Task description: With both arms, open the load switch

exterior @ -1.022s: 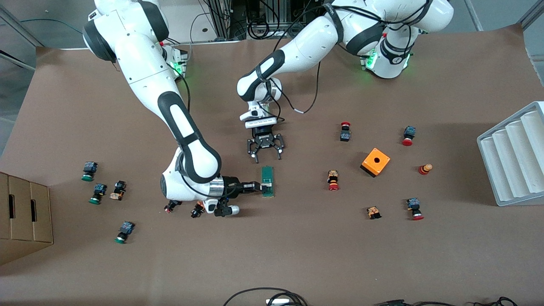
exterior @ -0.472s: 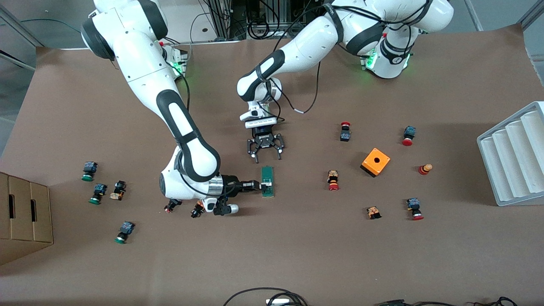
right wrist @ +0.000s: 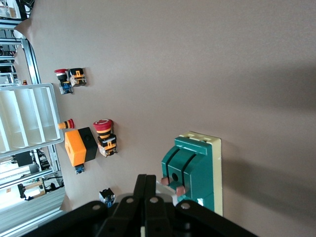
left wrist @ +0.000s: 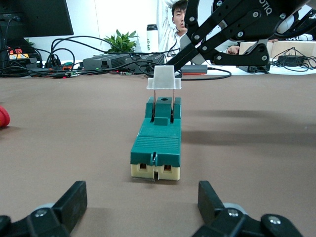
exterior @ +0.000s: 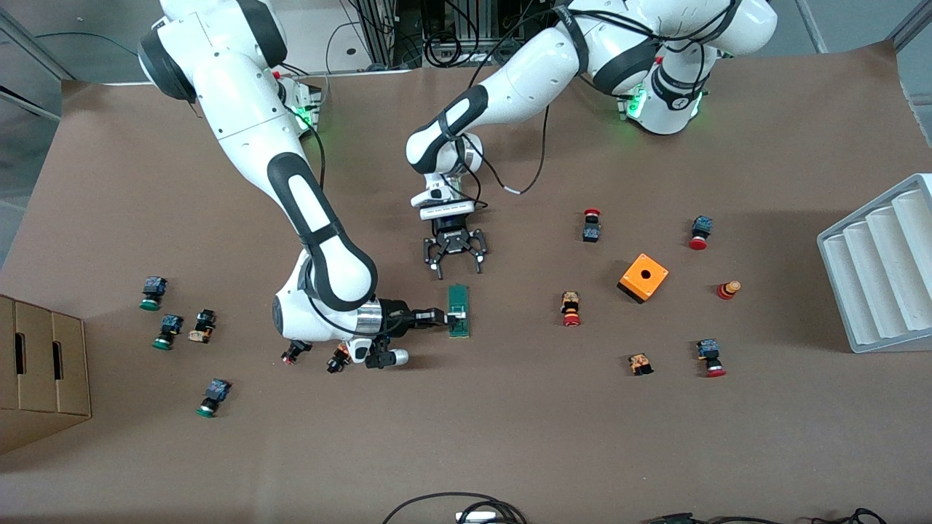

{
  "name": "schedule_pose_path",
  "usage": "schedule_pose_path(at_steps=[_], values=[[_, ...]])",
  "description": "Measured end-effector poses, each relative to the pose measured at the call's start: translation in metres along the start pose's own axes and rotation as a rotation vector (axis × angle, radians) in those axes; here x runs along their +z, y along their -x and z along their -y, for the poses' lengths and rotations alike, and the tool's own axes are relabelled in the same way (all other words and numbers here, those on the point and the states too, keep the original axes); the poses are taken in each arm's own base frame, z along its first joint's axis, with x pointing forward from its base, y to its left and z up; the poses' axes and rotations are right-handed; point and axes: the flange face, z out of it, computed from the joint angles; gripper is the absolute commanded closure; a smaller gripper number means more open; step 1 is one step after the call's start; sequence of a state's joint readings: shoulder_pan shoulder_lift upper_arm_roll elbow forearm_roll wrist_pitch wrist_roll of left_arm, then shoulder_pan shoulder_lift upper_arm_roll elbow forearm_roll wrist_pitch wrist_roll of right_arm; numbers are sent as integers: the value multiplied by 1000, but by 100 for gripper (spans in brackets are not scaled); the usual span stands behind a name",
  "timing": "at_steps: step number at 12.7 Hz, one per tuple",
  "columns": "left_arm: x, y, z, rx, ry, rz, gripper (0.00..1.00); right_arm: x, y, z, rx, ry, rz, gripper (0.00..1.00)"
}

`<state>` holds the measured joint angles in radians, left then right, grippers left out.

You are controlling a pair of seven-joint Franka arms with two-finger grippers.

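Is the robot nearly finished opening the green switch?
Partway, it looks like. Done: the white handle on the green load switch stands raised, with the right gripper shut on nothing beside it. In hand: the left gripper hovers open over the table at the switch's end toward the bases, not touching it. Left: I cannot tell whether the handle must swing further.

Robotics lab: two white Franka arms [exterior: 306,204] on a brown-covered surface [exterior: 510,422], cable bundles [left wrist: 44,64], monitor [left wrist: 32,17], seated operator [left wrist: 178,15] near the arms.
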<state>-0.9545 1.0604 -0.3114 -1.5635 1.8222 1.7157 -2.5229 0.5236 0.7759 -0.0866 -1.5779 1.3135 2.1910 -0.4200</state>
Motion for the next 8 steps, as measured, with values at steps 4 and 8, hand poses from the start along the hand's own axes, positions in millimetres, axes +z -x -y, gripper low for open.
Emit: schedule_pose_path(at_steps=[4,8], values=[[0,0,0,0,0,0,0,1,3,-3,-4,3,6,100],[0,0,0,0,0,0,0,2,4,-4,-7,4,8,100]])
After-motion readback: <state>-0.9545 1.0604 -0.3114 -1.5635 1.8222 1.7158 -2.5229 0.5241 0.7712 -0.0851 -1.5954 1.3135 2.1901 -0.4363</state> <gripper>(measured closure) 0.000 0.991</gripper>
